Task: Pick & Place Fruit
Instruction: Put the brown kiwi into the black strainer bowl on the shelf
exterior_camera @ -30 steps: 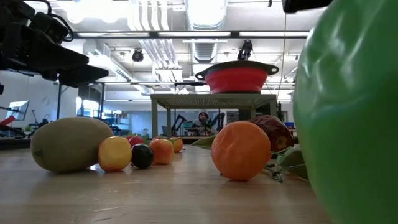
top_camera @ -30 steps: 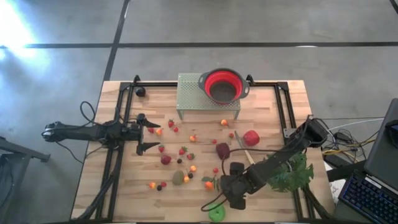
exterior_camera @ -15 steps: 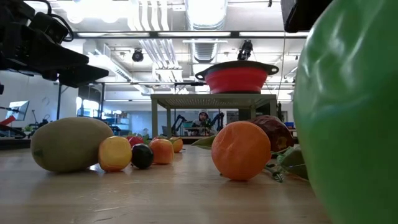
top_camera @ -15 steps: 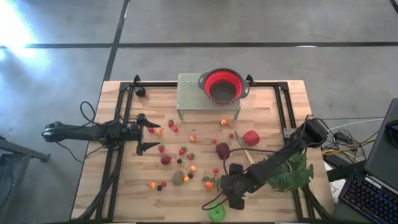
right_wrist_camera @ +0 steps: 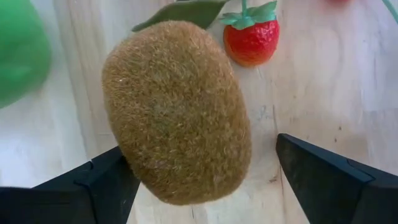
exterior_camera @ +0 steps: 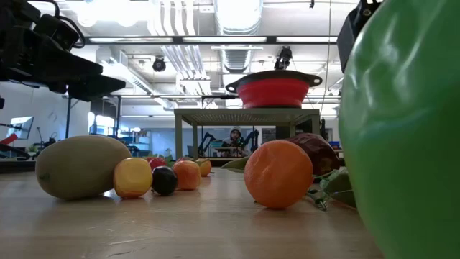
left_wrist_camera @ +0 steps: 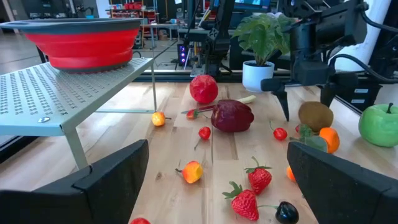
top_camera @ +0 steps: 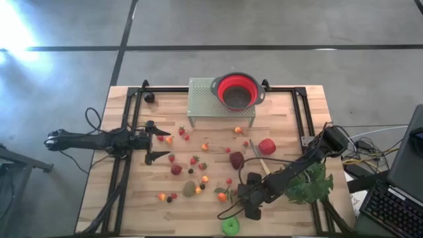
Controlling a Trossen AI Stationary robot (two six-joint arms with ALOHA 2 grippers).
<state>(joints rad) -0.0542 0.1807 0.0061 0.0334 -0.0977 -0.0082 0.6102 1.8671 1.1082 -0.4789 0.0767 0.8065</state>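
Note:
My right gripper (top_camera: 246,197) (right_wrist_camera: 199,149) is open and points down over a brown kiwi (right_wrist_camera: 177,112) (left_wrist_camera: 315,115) that lies on the table near its near edge. One finger stands on each side of the kiwi. A green apple (top_camera: 230,227) (exterior_camera: 410,129) lies just nearer, with an orange piece (top_camera: 223,196) to the left. My left gripper (top_camera: 157,140) (left_wrist_camera: 217,180) waits open by the left rail. Strawberries (top_camera: 194,160), a second kiwi (top_camera: 190,190), a maroon fruit (top_camera: 236,159) and a red apple (top_camera: 267,146) are scattered over the wood. My right gripper comes at the brown kiwi from above, with a finger on either side of it. One finger (right_wrist_camera: 93,186) stands right against the kiwi's side (right_wrist_camera: 124,143); I cannot tell whether it touches. The other finger (right_wrist_camera: 323,180) is clear. The kiwi lies on the table.
A red colander (top_camera: 238,91) sits on a perforated metal stand (top_camera: 205,102) at the far edge. A big green potted plant stands under the right arm, and a pale-handled knife (top_camera: 262,165) lies beside the maroon fruit. Black rails (top_camera: 129,132) run along both sides of the table.
My right gripper has come down a little toward the table. More of the green apple shows in the high view. The left arm and the fruit have kept still.

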